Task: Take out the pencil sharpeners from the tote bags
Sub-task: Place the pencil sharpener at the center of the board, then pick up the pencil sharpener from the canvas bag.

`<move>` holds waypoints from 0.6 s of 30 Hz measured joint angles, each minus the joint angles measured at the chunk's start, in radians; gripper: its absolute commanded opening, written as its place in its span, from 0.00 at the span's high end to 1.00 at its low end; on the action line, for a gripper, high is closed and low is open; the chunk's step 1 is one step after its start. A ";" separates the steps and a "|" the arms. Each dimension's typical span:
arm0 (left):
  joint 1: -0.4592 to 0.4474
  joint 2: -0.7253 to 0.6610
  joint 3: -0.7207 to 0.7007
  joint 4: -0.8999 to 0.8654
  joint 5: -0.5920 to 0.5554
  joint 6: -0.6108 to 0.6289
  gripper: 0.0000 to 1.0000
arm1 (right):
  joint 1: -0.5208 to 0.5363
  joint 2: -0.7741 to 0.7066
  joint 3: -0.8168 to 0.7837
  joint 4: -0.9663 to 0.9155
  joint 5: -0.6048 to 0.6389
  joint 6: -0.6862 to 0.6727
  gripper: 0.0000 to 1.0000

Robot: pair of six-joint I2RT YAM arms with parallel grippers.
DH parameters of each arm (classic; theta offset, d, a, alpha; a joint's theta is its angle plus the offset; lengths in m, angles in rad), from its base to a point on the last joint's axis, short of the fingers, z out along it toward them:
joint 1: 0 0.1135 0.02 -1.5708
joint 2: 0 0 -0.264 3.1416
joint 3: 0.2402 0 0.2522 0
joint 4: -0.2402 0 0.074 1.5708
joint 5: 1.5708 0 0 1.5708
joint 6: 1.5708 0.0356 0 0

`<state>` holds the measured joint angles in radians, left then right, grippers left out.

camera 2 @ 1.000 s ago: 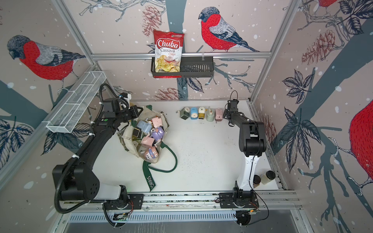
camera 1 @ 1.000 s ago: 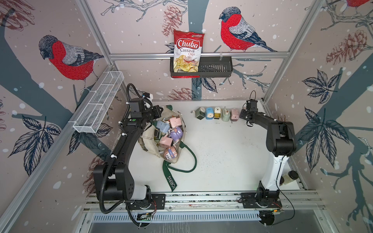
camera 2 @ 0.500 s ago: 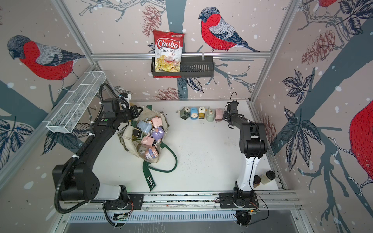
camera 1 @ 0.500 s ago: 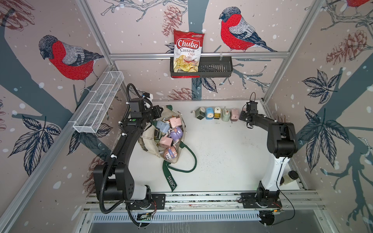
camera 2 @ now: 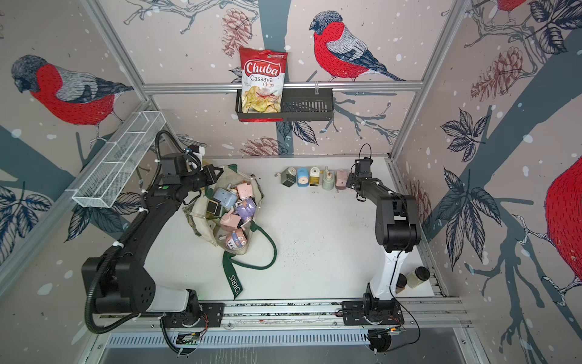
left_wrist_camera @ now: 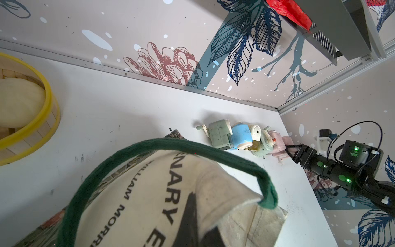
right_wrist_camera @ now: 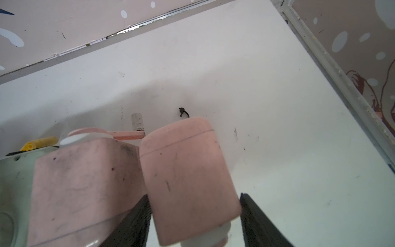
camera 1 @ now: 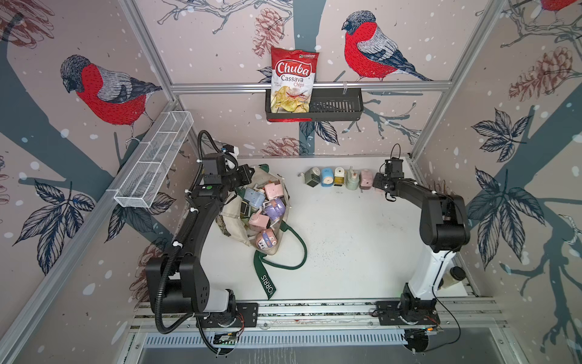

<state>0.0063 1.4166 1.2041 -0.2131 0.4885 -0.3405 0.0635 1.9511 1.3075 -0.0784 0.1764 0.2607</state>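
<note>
Releasing, by the look of it, a pink sharpener (right_wrist_camera: 186, 166) at the right end of the row of sharpeners (camera 1: 337, 178) along the back of the counter (camera 1: 346, 239). Right hand (right_wrist_camera: 194, 195) astride it, jaws apart: one finger tight beside the casing, a thin sliver of light at the other, so no firm clamp. Left hand (camera 1: 247, 174) closed on the canvas rim of the tote bag (camera 1: 236, 227), holding the mouth up. Half a dozen or so sharpeners (camera 1: 264, 205) in view inside, piled toward the opening.

Risks from here. Could drag or tip the pink sharpener on withdrawal, if pulled back with one finger rubbing the casing. Standing hard against its pink neighbour (right_wrist_camera: 83, 181), so any nudge likely to ripple down the row. On the bag side, might let the pile slump or roll out onto the counter if loosened at that pinch. Loose green strap (camera 1: 267, 282) lying in the path of any reach toward the pile.

Hard to tell: pink sharpener mostly hidden under the right hand in both top views. Bottom of the bag and anything beneath the top layer unseen. Left fingertips largely buried in canvas in the wrist view, so depth of the pinch unclear.
</note>
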 measured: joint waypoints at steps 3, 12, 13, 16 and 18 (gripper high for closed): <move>-0.001 0.000 0.000 0.000 -0.001 0.000 1.00 | 0.000 -0.034 -0.007 -0.002 0.001 0.001 0.29; -0.002 0.002 0.000 0.000 -0.003 0.000 1.00 | 0.027 -0.267 -0.093 -0.039 0.027 0.058 0.28; -0.002 0.003 0.000 0.001 -0.003 0.000 1.00 | 0.042 -0.314 -0.113 -0.039 0.026 0.060 0.29; -0.005 0.003 0.000 0.002 -0.009 0.000 1.00 | 0.101 -0.438 -0.174 -0.027 0.014 0.088 0.30; -0.007 0.003 0.000 0.002 -0.015 0.000 1.00 | 0.168 -0.502 -0.204 -0.023 0.005 0.111 0.30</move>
<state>-0.0010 1.4193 1.2041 -0.2111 0.4736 -0.3405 0.2314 1.4487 1.1034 -0.1013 0.1814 0.3721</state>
